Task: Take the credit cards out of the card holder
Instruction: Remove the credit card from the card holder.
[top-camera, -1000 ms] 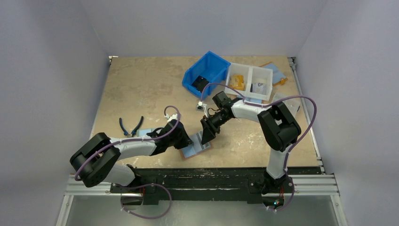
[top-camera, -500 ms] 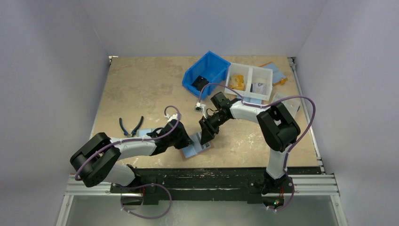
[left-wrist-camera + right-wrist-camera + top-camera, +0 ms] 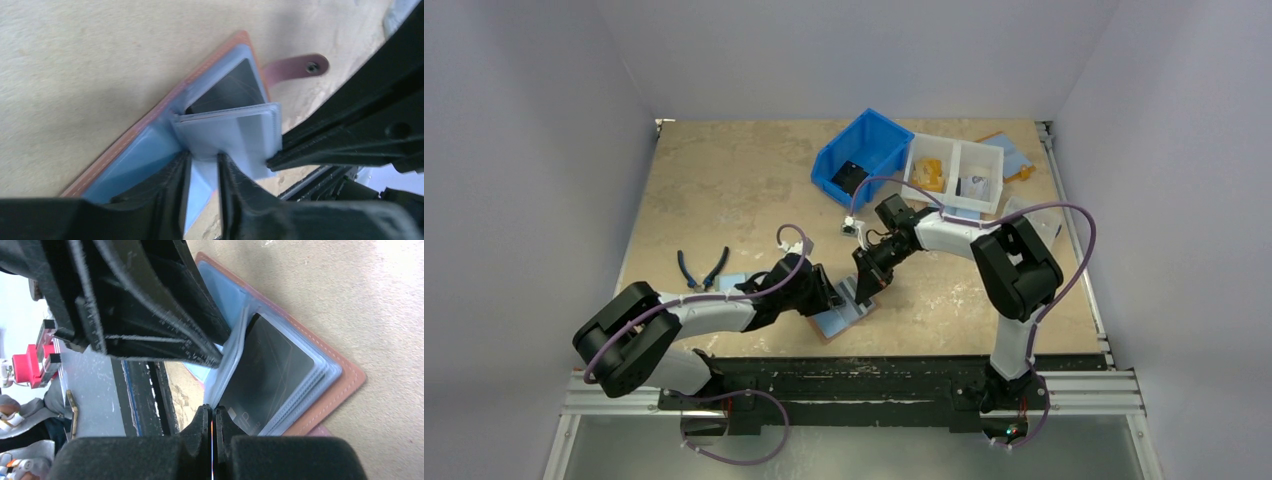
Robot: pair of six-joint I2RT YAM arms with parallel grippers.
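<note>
Leather holder [image 3: 842, 316]: lies open on the table [image 3: 724, 190] near the front edge, between my two grippers; blue lining up, snap tab [image 3: 295, 67] flat on the wood.
Left gripper [image 3: 202, 162]: jaws a little apart, low over the lining at the foot of a clear sleeve [image 3: 235, 135]; gripping nothing that I can see.
Right gripper [image 3: 211, 415]: pressed together on that sleeve's edge, holding it upright.
Dark card [image 3: 270, 375]: in a flat pocket beside the raised sleeve.

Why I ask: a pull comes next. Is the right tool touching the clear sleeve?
Touching. Right wrist view: the right tool is shut, its tips pinching the clear sleeve at its edge.
</note>
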